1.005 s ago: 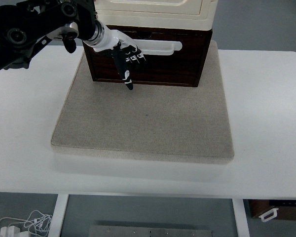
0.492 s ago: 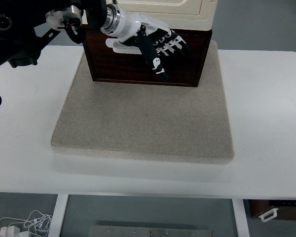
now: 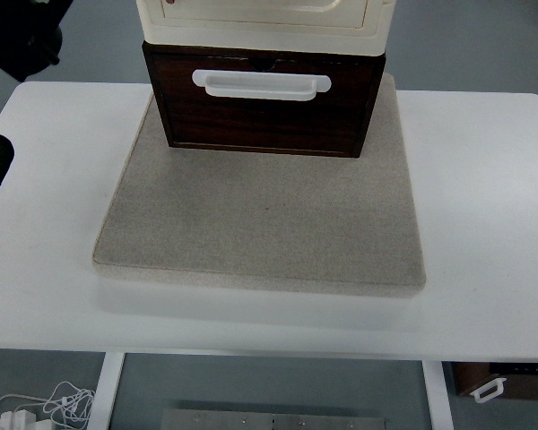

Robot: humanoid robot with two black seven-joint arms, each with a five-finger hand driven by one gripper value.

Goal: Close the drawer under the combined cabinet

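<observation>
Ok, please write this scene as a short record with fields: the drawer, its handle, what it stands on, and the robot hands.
drawer: dark brown wooden drawer under a cream cabinet; front sits nearly flush, looks closed
handle: white bar handle on the upper drawer front, nothing touching it
support: grey mat on a white table
hands: neither hand is visible

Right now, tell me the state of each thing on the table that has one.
Brown drawer: front face in view under the cream cabinet, nothing touching it.
White handle: free, no hand on it.
Cream cabinet: sitting on top.
Grey mat: flat on the white table.
</observation>
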